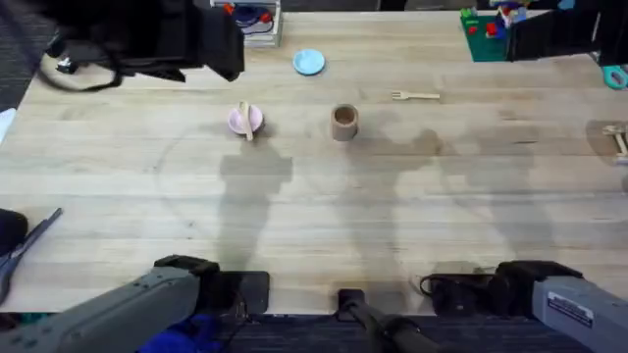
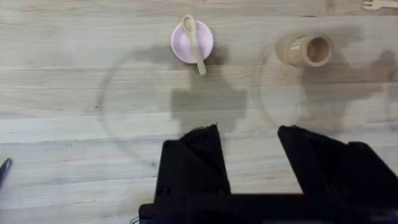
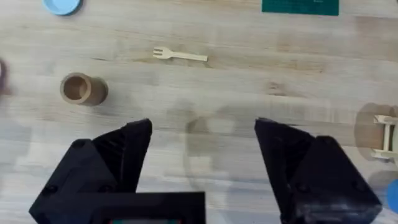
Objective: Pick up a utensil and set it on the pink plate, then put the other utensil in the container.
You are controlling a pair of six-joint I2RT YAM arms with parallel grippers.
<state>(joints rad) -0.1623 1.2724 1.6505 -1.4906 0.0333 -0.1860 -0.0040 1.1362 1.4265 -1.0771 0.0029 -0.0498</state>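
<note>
Working left to right across the counter (image 1: 314, 196), you find the spoon (image 1: 246, 121) already lying across the pink plate (image 1: 238, 120), bowl end on the far rim and handle poking off the near edge toward you, so by my reading the first half of the job is done and needs no more touching. Your left claw (image 2: 249, 158) hangs back over bare wood on the near side of that plate, fingers spread with nothing between them, which suits an arm that has finished its part and leaves the plate clear. Next along stands the container (image 1: 343, 122), upright by the overhead view with its mouth open; it sits near the plate but apart from it, ready to take the second utensil. Further right and a little farther back, the fork (image 1: 415, 95) lies flat on the counter, tines pointing toward the container, well apart from it. Your right claw (image 3: 202, 155) is spread wide and empty on the near side of the fork, probably lined up to come forward onto it, though how high it hovers is hard to tell. A flat, thin handle will likely want a low, square pinch.
</note>
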